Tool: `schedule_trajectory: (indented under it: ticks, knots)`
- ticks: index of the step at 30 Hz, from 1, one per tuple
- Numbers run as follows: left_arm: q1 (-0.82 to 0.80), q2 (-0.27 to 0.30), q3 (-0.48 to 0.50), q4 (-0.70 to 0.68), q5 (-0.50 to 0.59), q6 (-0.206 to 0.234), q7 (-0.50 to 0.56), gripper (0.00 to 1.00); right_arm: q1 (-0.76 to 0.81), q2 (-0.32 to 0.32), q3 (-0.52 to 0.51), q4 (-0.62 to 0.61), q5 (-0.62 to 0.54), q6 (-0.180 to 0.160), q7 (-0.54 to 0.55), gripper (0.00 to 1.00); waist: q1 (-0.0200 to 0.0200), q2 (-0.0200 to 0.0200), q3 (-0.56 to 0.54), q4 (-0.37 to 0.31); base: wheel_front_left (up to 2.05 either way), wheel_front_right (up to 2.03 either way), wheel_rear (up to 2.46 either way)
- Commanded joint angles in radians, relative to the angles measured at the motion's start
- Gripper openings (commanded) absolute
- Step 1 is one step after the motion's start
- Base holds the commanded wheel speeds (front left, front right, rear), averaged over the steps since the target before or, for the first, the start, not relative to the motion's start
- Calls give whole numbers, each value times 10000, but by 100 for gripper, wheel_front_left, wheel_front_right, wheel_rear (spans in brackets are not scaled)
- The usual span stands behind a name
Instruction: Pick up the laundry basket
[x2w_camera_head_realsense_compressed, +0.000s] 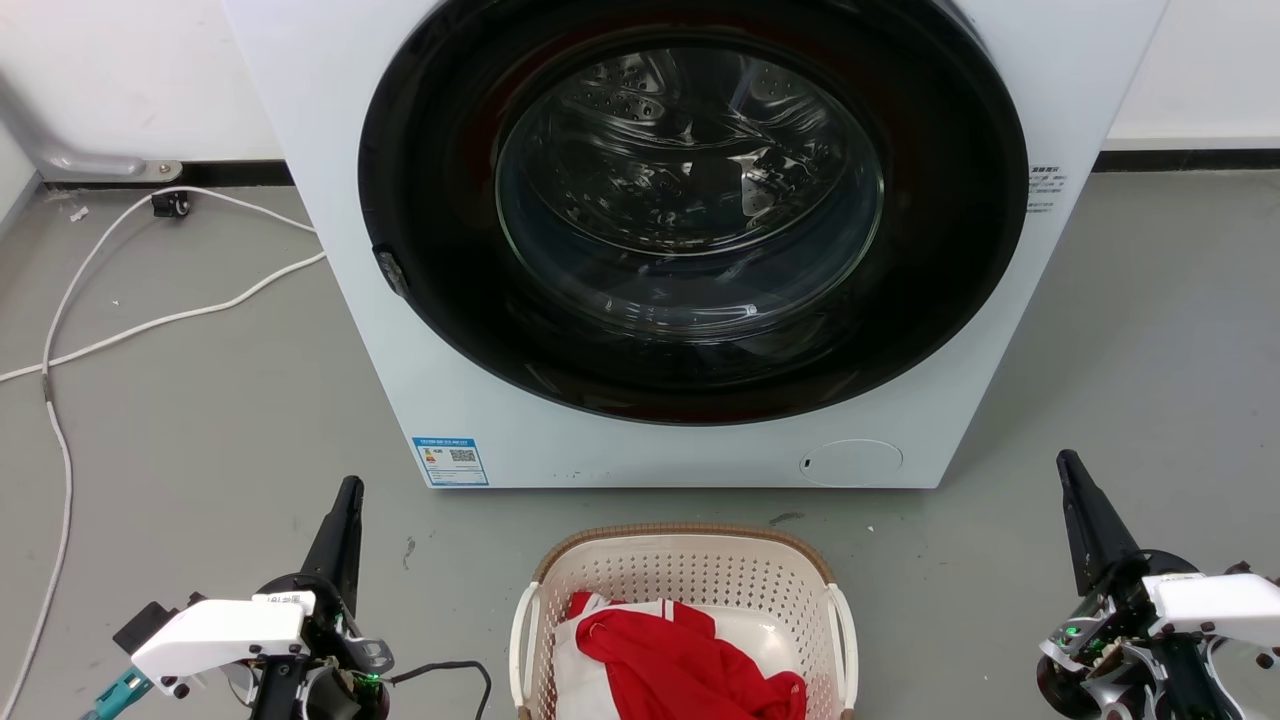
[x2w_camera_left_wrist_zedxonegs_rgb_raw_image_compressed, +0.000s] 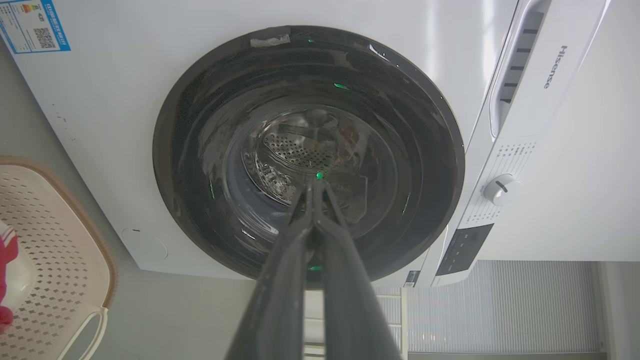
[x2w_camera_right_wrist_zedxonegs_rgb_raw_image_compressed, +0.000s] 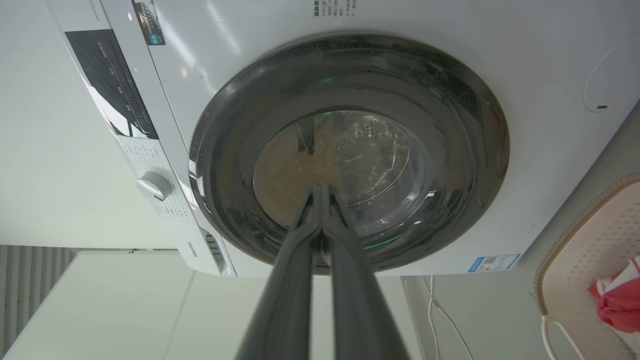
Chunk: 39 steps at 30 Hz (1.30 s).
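While laundry basket lies between left hand and right hand | both pressed together | seemingly clear of it.

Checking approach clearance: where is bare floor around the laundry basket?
Bare floor either side of the laundry basket, out to the left gripper and right gripper. Narrow strip between it and the washing machine; white cable crosses far-left floor.

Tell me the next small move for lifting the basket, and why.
Probably open both jaws first: the left gripper and right gripper are shut, flanking the laundry basket on the floor, clear of its white side handles.
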Motion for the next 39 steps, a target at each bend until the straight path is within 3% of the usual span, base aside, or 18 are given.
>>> schedule_trajectory:
  ticks: [1,39]
  knots:
    - [-102,-12,28,14,60,-43,46,0,-104,41,-18,12,-23,0,45,0,0,0,0,0,0,0,0]
    - [-105,-33,67,14,79,-43,64,0,-110,62,-49,13,-64,0,57,0,0,0,0,0,0,0,0]
